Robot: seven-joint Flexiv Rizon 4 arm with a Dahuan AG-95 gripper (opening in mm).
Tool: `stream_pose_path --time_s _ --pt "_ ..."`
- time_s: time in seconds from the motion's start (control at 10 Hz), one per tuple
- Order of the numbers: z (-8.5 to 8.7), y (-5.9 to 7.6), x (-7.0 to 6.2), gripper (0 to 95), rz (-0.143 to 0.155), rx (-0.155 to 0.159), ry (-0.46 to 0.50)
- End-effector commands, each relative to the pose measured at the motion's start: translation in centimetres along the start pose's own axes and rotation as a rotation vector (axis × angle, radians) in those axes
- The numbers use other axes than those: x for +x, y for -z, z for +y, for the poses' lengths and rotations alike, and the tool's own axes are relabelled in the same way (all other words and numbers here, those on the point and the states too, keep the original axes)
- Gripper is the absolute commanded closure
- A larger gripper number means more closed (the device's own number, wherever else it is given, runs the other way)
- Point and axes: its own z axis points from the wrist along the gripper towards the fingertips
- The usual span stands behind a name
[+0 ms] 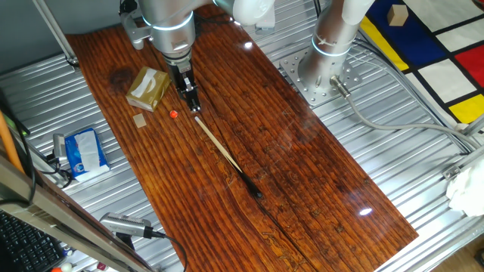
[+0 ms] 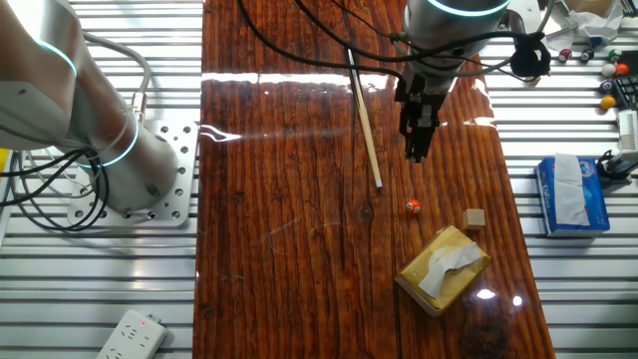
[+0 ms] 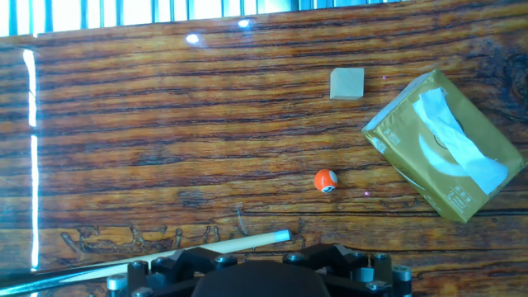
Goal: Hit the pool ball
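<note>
The pool ball (image 1: 173, 115) is a tiny red-orange sphere on the dark wooden table; it also shows in the other fixed view (image 2: 414, 206) and in the hand view (image 3: 326, 181). A pale cue stick (image 1: 223, 151) lies flat on the wood, its tip a short way from the ball (image 2: 365, 120) (image 3: 206, 247). My gripper (image 1: 193, 106) (image 2: 416, 152) hangs above the table near the cue tip and the ball, touching neither. Its fingers are wide open and hold nothing. The hand view shows only the gripper body, not the fingertips.
A tan tissue box (image 1: 148, 88) (image 2: 444, 269) (image 3: 445, 144) and a small tan square block (image 1: 140, 121) (image 2: 475, 218) (image 3: 346, 83) lie just beyond the ball. A blue tissue pack (image 1: 85, 151) sits off the wood. The arm's base (image 1: 321, 72) stands beside the table.
</note>
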Motion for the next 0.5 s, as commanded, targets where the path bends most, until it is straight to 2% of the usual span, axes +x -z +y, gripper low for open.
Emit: stream_pose_path --time_s 0.1,0.5 --pt "-0.01 0.00 0.02 95.0 -0.021 -0.021 0.238" --pt "-0.01 0.00 0.02 95.0 -0.017 -0.014 0.242"
